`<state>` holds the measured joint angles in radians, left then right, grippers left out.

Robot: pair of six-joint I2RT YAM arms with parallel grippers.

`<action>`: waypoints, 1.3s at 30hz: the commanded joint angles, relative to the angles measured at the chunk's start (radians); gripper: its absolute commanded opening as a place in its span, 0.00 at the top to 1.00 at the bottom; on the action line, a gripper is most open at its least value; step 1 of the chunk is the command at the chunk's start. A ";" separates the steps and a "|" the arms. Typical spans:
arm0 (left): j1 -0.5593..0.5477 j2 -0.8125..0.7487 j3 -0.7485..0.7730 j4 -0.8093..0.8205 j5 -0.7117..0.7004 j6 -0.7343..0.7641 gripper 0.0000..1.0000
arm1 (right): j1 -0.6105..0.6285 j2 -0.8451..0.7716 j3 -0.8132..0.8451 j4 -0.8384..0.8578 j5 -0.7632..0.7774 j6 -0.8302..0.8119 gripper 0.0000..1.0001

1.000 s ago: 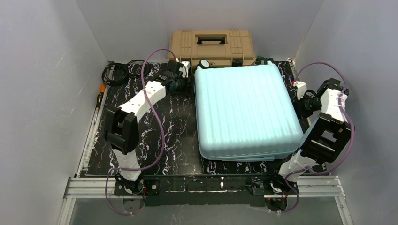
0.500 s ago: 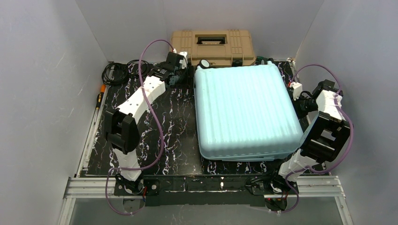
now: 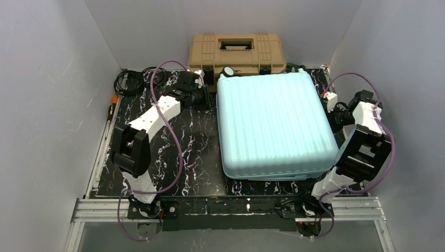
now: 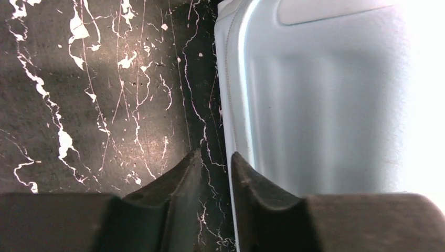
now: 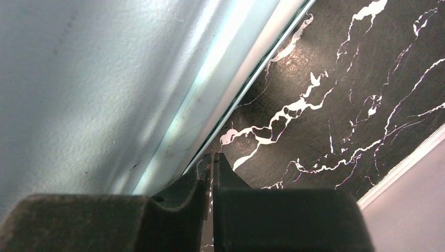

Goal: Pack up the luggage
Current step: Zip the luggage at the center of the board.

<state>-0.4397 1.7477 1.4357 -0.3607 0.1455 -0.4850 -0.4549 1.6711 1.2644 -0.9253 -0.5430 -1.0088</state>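
Observation:
The luggage [image 3: 275, 123] is a pale mint-blue ribbed suitcase lying flat and closed on the right half of the black marbled table [image 3: 183, 152]. My left gripper [image 3: 210, 98] is low beside its far left edge. In the left wrist view the left gripper [image 4: 215, 160] has its jaws a narrow gap apart with only table between them, the right finger against the shell [image 4: 325, 105]. My right gripper [image 3: 331, 116] is at the suitcase's right side. In the right wrist view the right gripper [image 5: 212, 160] is shut, tips at the seam under the shell [image 5: 94, 79].
A tan toolbox [image 3: 237, 51] with black latches stands against the back wall behind the suitcase. A coil of black cable [image 3: 128, 81] lies at the far left corner. An orange-handled screwdriver [image 3: 111, 113] lies along the left edge. Grey walls close in three sides.
My left gripper swung back toward the toolbox, then came down nearer along the suitcase's left edge. My right gripper shifted slightly left, toward the suitcase, then stayed. The suitcase has not moved.

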 commanded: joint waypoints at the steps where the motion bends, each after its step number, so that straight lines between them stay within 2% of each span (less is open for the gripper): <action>1: 0.024 -0.060 -0.039 0.147 0.120 -0.105 0.82 | 0.025 0.029 -0.003 -0.090 0.008 -0.041 0.86; 3: 0.034 -0.063 -0.048 0.177 0.131 -0.129 0.99 | 0.025 0.032 -0.002 -0.090 0.010 -0.037 0.86; 4: 0.040 -0.062 -0.050 0.185 0.133 -0.142 1.00 | 0.025 0.032 -0.003 -0.090 0.011 -0.035 0.85; 11: 0.072 0.039 -0.072 0.276 0.187 -0.208 1.00 | 0.024 0.053 0.017 -0.101 -0.010 -0.025 0.84; 14: 0.083 0.072 -0.093 0.322 0.203 -0.229 1.00 | 0.024 0.065 0.034 -0.120 -0.028 -0.027 0.80; 17: 0.089 0.094 -0.117 0.353 0.211 -0.242 1.00 | 0.022 0.069 0.043 -0.123 -0.031 -0.025 0.69; 19: 0.091 0.106 -0.129 0.394 0.214 -0.256 1.00 | 0.017 0.071 0.048 -0.114 -0.031 -0.015 0.52; 20: 0.092 0.111 -0.131 0.399 0.212 -0.261 1.00 | 0.014 0.073 0.051 -0.105 -0.035 -0.005 0.47; 23: 0.100 0.124 -0.140 0.417 0.213 -0.274 1.00 | 0.000 0.088 0.065 -0.100 -0.048 0.016 0.39; 29: 0.149 0.071 -0.214 0.426 0.178 -0.281 1.00 | -0.017 0.110 0.073 -0.088 -0.064 0.043 0.37; 33: 0.178 0.052 -0.258 0.462 0.224 -0.305 1.00 | -0.017 0.100 0.057 -0.063 -0.061 0.060 0.37; 39: 0.157 0.101 -0.270 0.519 0.290 -0.337 1.00 | -0.018 0.089 0.057 -0.063 -0.062 0.081 0.37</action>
<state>-0.2581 1.8244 1.1603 0.1211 0.3824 -0.8051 -0.4870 1.7687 1.3193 -0.9466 -0.5407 -0.9638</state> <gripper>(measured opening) 0.007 0.625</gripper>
